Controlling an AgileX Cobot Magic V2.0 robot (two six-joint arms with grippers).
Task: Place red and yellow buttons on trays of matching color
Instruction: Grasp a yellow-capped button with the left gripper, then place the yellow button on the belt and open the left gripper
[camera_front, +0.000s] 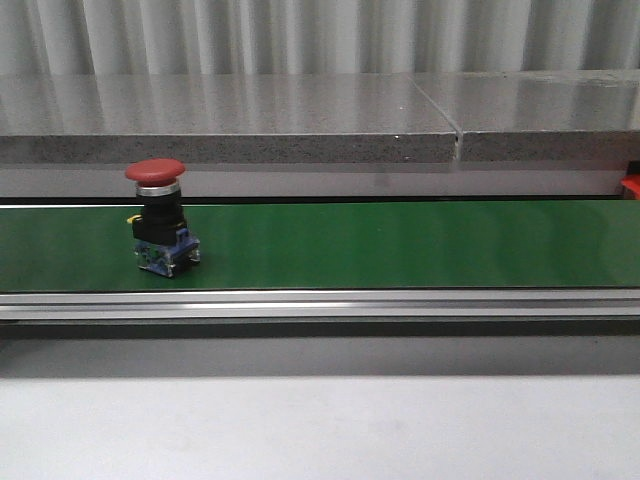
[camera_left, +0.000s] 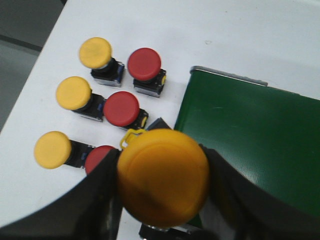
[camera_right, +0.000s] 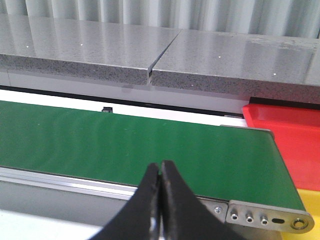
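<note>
Front view: a red button (camera_front: 160, 215) is standing upright, cap up, at the belt's (camera_front: 400, 245) left. Left wrist view: the left gripper (camera_left: 162, 200) is grasping a yellow button (camera_left: 162, 177), cap facing the camera. Right wrist view: the right gripper (camera_right: 160, 180) is sitting clenched, empty; the red tray (camera_right: 287, 135) is showing here and at the front view's right edge.

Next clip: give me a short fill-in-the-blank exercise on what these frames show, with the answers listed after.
1. The left hand is shut on a button whose cap is ____.
2. The button standing alone on the green belt has a ____ cap.
3. The right hand holds nothing and its fingers are ____.
4. On the white table, the number of loose yellow buttons beside the belt's end is ____.

Missing words: yellow; red; shut; three
</note>
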